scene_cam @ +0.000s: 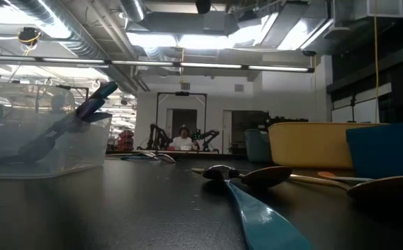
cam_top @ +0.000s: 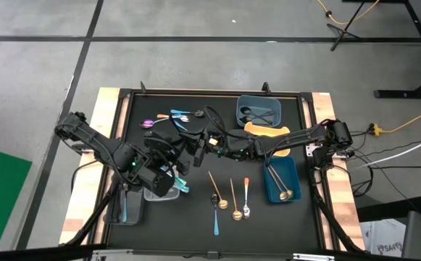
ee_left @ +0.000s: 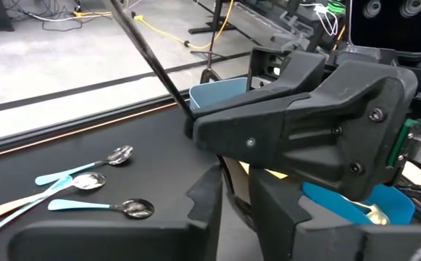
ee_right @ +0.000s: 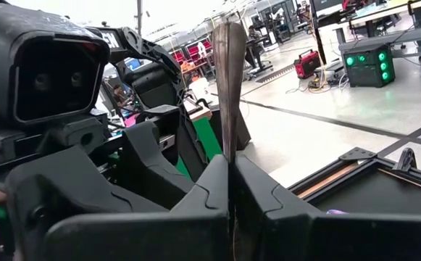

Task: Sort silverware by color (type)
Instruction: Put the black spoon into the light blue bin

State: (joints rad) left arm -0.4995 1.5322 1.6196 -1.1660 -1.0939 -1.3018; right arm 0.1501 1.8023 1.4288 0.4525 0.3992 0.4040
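Two grippers meet mid-surface: the right gripper (ee_right: 230, 190) has its jaws clamped on a dark spoon (ee_right: 229, 80) standing upright, the left gripper (ee_left: 233, 203) has jaws part-open beside it, so a misaligned handover could drop it among the loose spoons (cam_top: 228, 199).

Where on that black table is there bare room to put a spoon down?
Bare mat lies along the near edge of the table, left of the loose spoons. The middle is crowded, where the left gripper meets the right gripper.
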